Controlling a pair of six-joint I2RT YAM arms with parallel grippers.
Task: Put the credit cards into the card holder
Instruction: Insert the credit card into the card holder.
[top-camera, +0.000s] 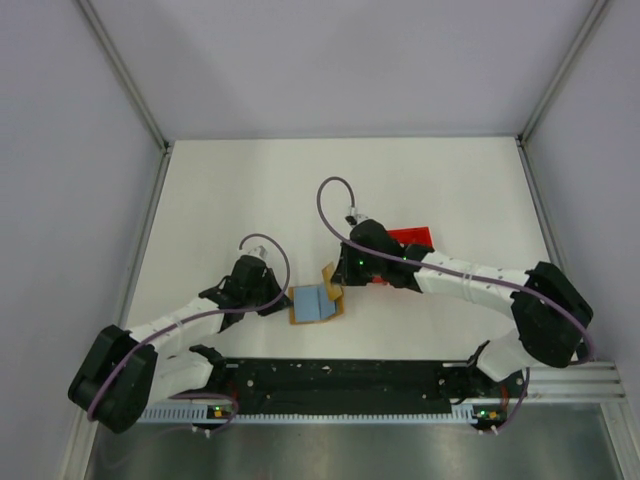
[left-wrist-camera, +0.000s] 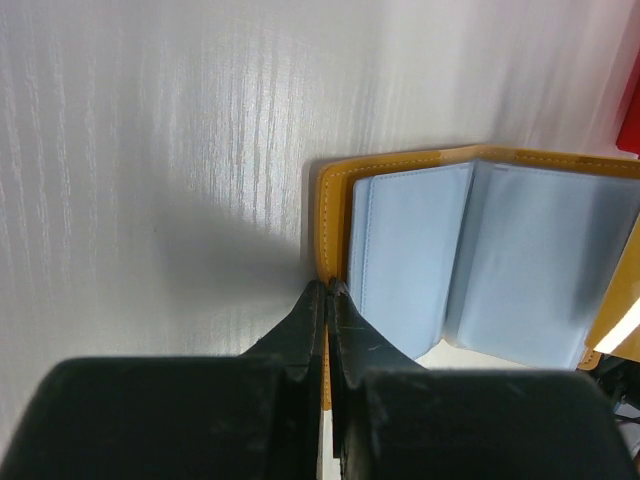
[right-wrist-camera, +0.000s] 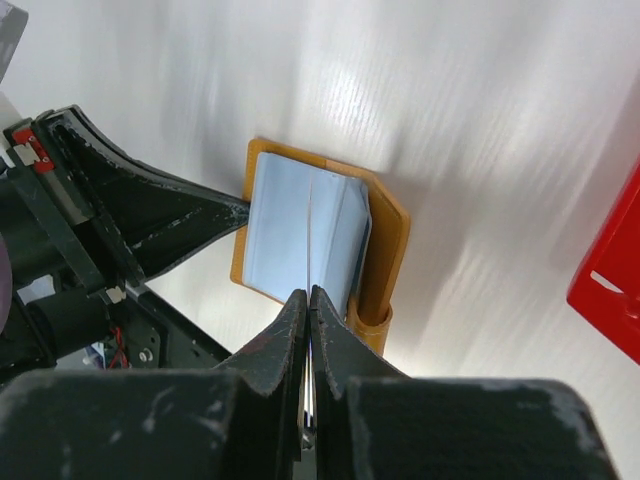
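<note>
The orange-brown card holder (top-camera: 312, 305) lies open on the white table, its pale blue sleeves facing up. My left gripper (top-camera: 284, 300) is shut on its left edge; in the left wrist view the orange rim (left-wrist-camera: 330, 220) runs between the closed fingertips (left-wrist-camera: 328, 288). The credit card in my right gripper stands tilted up on the right. My right gripper (right-wrist-camera: 308, 293) is shut on this thin orange-yellow credit card (right-wrist-camera: 310, 230), seen edge-on, that reaches down between the blue sleeves of the holder (right-wrist-camera: 390, 250). Any other card is hidden.
A red raised-rim tray (top-camera: 412, 238) sits behind the right arm, also visible at the right edge of the right wrist view (right-wrist-camera: 610, 270). Grey walls enclose the table on three sides. The black base rail (top-camera: 340, 378) runs along the near edge.
</note>
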